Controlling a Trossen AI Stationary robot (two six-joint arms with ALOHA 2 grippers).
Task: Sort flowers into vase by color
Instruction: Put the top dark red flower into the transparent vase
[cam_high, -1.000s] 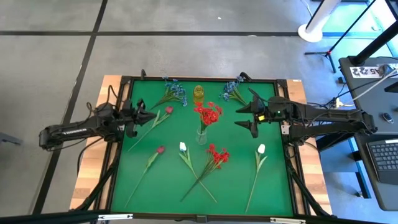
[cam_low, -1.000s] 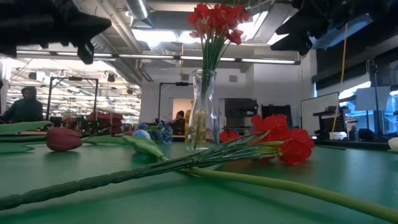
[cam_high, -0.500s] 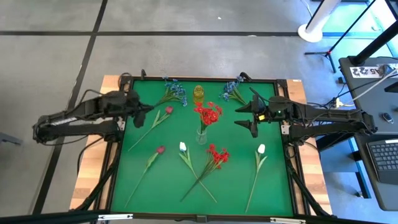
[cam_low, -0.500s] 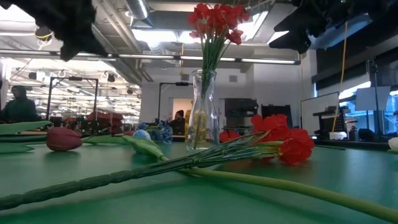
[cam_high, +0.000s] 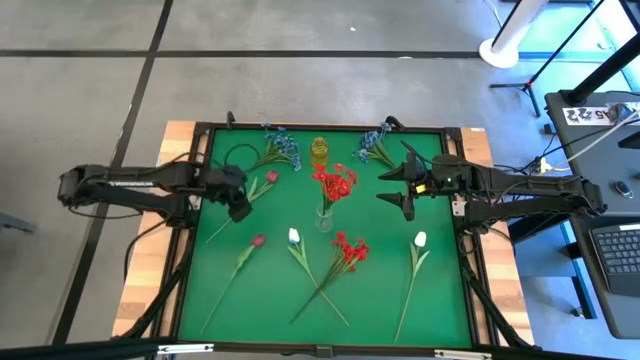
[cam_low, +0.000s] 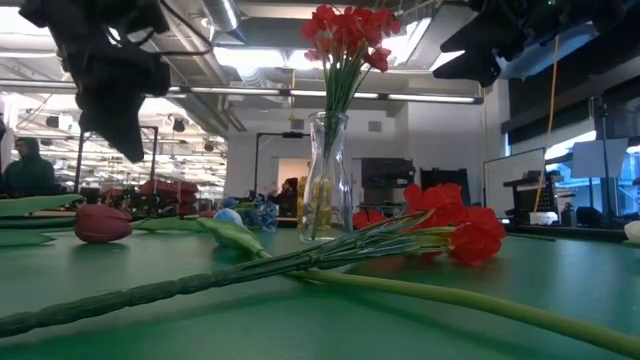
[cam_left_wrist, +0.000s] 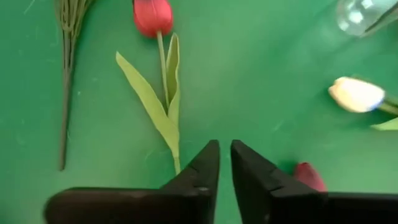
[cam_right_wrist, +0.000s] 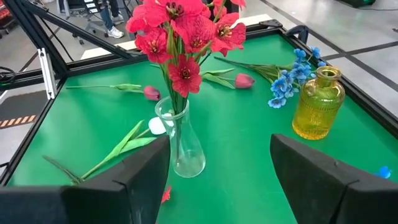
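Several flowers lie flat on the green mat: red rosebuds (cam_high: 270, 177) (cam_high: 258, 240), white buds (cam_high: 294, 236) (cam_high: 420, 239), blue sprigs (cam_high: 283, 148) (cam_high: 375, 145) and a red clustered stem (cam_high: 350, 248). A clear glass vase (cam_high: 324, 218) stands mid-table holding red clustered blooms (cam_right_wrist: 180, 31). A yellow vase (cam_high: 319, 152) stands behind it. My left gripper (cam_high: 240, 207) (cam_left_wrist: 225, 158) points down above the mat, beside the lower stem (cam_left_wrist: 176, 163) of the far rosebud, its fingers all but shut and touching nothing. My right gripper (cam_high: 398, 186) (cam_right_wrist: 217, 180) hovers open to the right of the glass vase.
A raised black frame (cam_high: 190, 230) borders the mat. The second rosebud (cam_left_wrist: 309, 176) and a white bud (cam_left_wrist: 356, 94) lie close to the left gripper. Bare green mat (cam_high: 380, 290) shows between the near flowers. A person shows far off in the room behind (cam_low: 22, 165).
My left gripper has swung from lying level, pointing toward the table's right, to pointing down. It has moved a little toward the near edge and down over the far rosebud's stem. The right arm and the flowers have kept still.
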